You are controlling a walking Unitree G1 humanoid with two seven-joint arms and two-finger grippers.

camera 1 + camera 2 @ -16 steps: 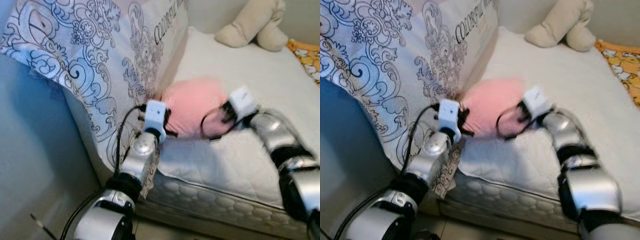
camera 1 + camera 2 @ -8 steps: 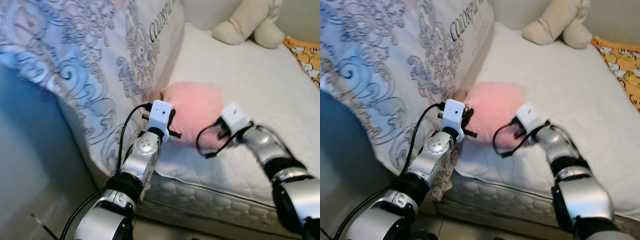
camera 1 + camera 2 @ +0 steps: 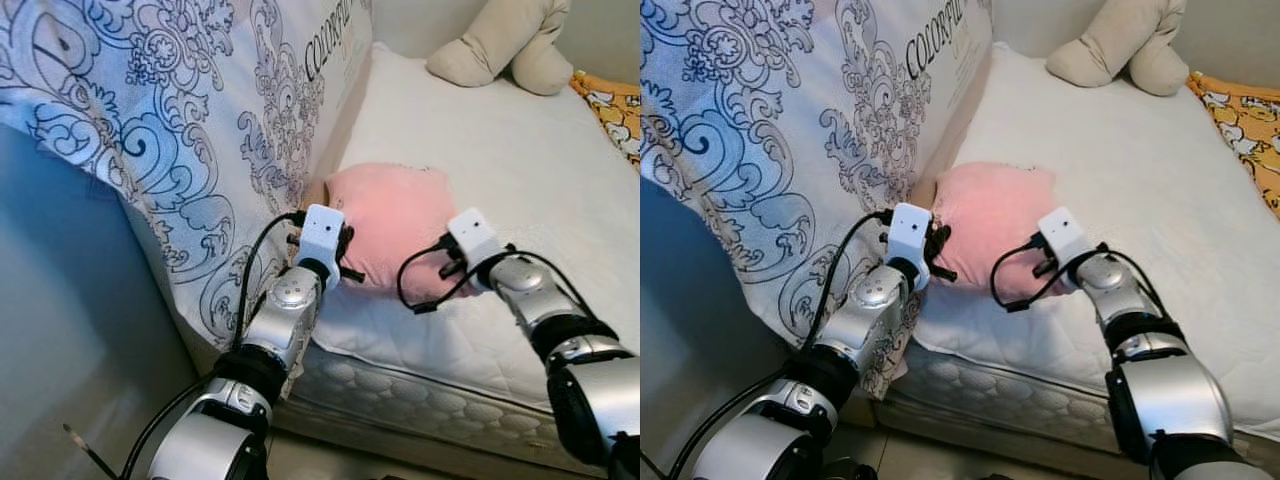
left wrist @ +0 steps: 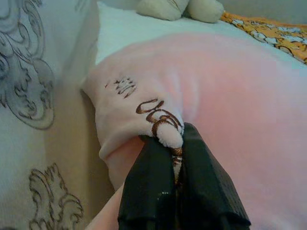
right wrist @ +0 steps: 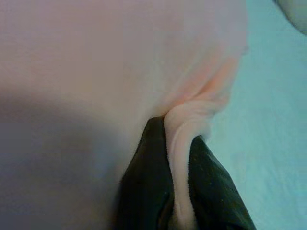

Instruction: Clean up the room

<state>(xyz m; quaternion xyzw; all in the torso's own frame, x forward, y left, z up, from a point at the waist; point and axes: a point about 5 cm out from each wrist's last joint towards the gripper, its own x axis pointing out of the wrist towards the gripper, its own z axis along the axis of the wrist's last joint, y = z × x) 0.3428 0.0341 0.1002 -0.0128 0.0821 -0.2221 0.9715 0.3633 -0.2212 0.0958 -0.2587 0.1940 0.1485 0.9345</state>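
Observation:
A pink plush pillow [image 3: 395, 215] lies on the white mattress [image 3: 520, 170], close to its near left corner beside a patterned quilt. My left gripper [image 4: 172, 143] is shut on the pillow's left corner, where brown stitching shows. My right gripper [image 5: 180, 139] is shut on a fold of pink fabric at the pillow's right side. Both wrists [image 3: 322, 232] [image 3: 470, 238] sit at the pillow's near edge, one on each side.
A white quilt [image 3: 190, 120] with a dark swirl pattern stands bunched along the bed's left side. A beige plush toy [image 3: 505, 45] lies at the far end of the mattress. An orange patterned blanket [image 3: 612, 105] is at the far right. Floor shows at lower left.
The camera has shifted slightly. The pillow has settled and looks sharp now. My right wrist has come nearer and lower along the pillow's right side. Both grippers keep their hold.

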